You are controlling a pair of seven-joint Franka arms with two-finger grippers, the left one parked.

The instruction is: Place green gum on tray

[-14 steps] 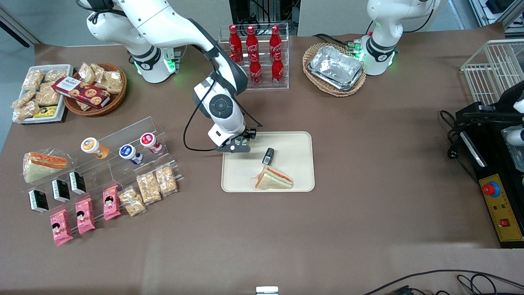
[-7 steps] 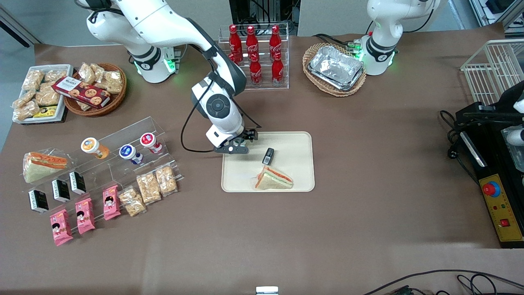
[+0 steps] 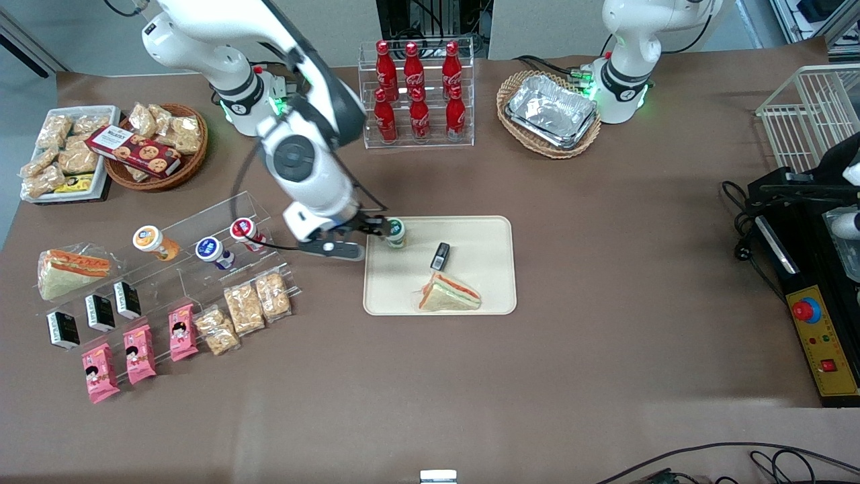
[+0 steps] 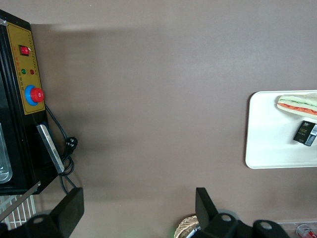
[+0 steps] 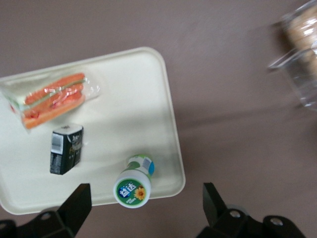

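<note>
So, I saw the flat cream-coloured rectangular plastic tray [image 3: 470, 296] with rounded corners lying on the brown table [image 3: 605, 376], and I took it as my landmark. On the tray, at the edge nearest the front camera, lay a triangular wrapped sandwich [image 3: 449, 294] with orange and green filling. Next to the sandwich, nearer the tray's middle, lay a small black rectangular packet [image 3: 440, 256]. The right arm's black two-finger gripper [image 5: 143, 210] hung above the tray's corner at the working arm's end, the one farther from the front camera. My wrist camera showed its fingers [image 5: 74, 206] spread wide with nothing between them. The small cylindrical green gum bottle [image 5: 132, 182] with its white round lid marked green stood upright on the tray in that same corner, just inside the rim, below the spread fingers and apart from them.
</note>
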